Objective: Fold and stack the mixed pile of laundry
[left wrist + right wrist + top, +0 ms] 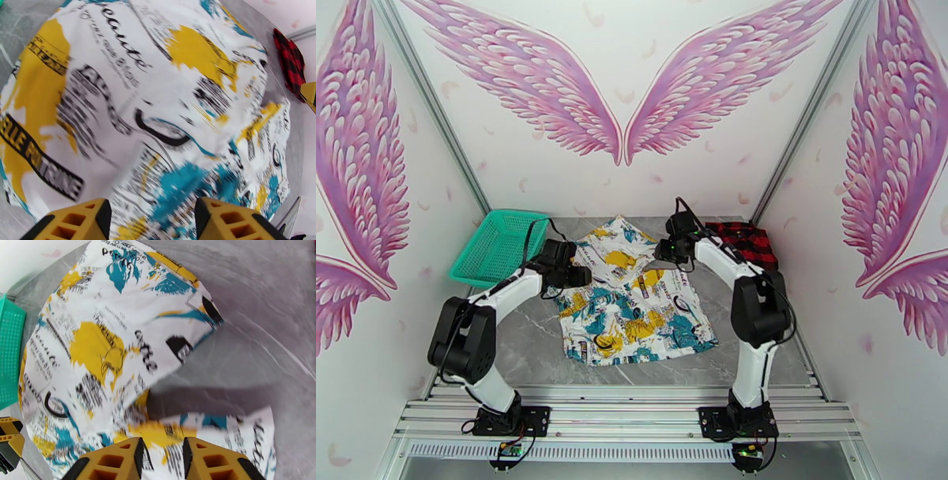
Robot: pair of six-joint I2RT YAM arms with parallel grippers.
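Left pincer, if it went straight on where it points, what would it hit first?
Most likely the white cartoon-print garment lying right ahead of the left pincer; how far off is hard to judge.

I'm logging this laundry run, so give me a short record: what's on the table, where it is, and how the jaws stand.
shirt: white print, spread out, centre
plaid: bunched, far right
basket: teal, far left
left jaws: wide apart, over shirt
right jaws: narrow gap, at shirt's right edge; grip unclear
stack: none yet
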